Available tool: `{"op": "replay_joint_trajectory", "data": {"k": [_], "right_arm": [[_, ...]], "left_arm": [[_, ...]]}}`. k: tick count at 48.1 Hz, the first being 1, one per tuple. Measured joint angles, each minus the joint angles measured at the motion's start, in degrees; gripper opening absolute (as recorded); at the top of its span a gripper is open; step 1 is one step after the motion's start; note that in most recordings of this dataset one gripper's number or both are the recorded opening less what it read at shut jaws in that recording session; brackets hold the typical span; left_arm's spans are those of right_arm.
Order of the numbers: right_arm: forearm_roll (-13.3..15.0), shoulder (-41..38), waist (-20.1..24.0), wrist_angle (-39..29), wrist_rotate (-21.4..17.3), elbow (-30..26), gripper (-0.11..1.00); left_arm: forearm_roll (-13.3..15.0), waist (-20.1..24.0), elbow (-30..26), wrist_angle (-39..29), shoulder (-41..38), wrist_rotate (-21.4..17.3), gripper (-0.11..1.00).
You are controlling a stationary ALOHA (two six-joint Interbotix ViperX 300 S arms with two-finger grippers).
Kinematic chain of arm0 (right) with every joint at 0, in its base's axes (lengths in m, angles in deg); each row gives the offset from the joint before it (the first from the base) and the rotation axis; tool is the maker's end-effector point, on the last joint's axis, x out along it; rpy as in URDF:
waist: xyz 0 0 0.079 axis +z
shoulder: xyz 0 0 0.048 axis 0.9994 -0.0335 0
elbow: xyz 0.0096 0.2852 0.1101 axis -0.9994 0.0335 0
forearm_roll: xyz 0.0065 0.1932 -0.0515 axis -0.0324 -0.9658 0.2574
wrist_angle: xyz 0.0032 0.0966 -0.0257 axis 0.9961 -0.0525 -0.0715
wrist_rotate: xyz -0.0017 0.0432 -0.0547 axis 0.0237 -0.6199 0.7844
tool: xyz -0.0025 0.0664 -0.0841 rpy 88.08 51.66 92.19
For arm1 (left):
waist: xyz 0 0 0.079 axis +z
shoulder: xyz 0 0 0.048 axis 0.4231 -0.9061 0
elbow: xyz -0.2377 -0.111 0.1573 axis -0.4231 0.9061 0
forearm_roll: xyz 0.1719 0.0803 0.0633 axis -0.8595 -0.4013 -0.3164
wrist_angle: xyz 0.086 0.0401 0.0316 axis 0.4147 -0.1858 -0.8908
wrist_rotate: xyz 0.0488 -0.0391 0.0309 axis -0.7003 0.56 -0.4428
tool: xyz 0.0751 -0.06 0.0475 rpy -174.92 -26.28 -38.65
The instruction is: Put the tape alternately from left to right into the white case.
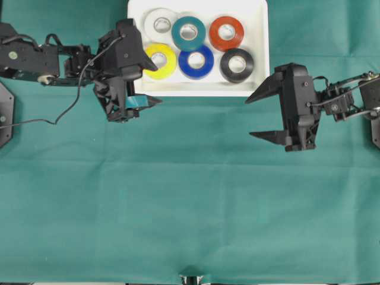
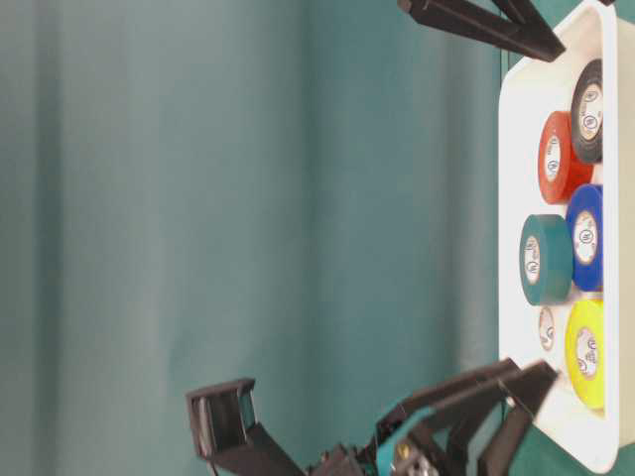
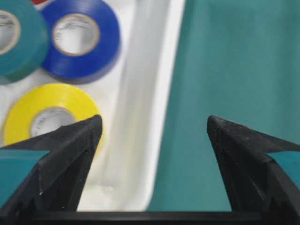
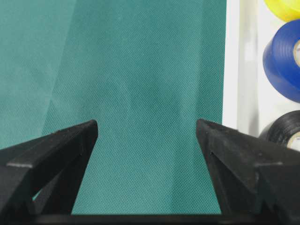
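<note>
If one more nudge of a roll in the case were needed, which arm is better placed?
Left. Its open claw hangs over the white case corner beside the yellow roll; the right claw, also open, sits outside over cloth.

Overhead: left gripper [image 1: 155, 84] finger covers part of the yellow roll [image 1: 164, 62]. Table-level: white roll [image 2: 547, 328] hard to make out against the white case; white case [image 2: 516, 228] cut off at right edge.

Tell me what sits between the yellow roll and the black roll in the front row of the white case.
The blue roll lies between the yellow roll and the black roll, shown in the overhead view of the white case.
</note>
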Motion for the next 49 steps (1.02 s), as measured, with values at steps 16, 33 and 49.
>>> {"op": "replay_joint_trajectory", "data": {"k": [16, 33, 49], "right_arm": [[-0.1, 0.0, 0.0, 0.0, 0.0, 0.1, 0.83], [0.0, 0.0, 0.0, 0.0, 0.0, 0.1, 0.83], [-0.1, 0.0, 0.0, 0.0, 0.0, 0.1, 0.83]], "left_arm": [[0.0, -4.7, 3.3, 0.0, 3.5, 0.0, 1.0], [0.0, -6.8, 5.7, 0.0, 6.4, 0.1, 1.0], [0.0, -6.8, 5.8, 0.0, 6.5, 0.1, 1.0]]}}
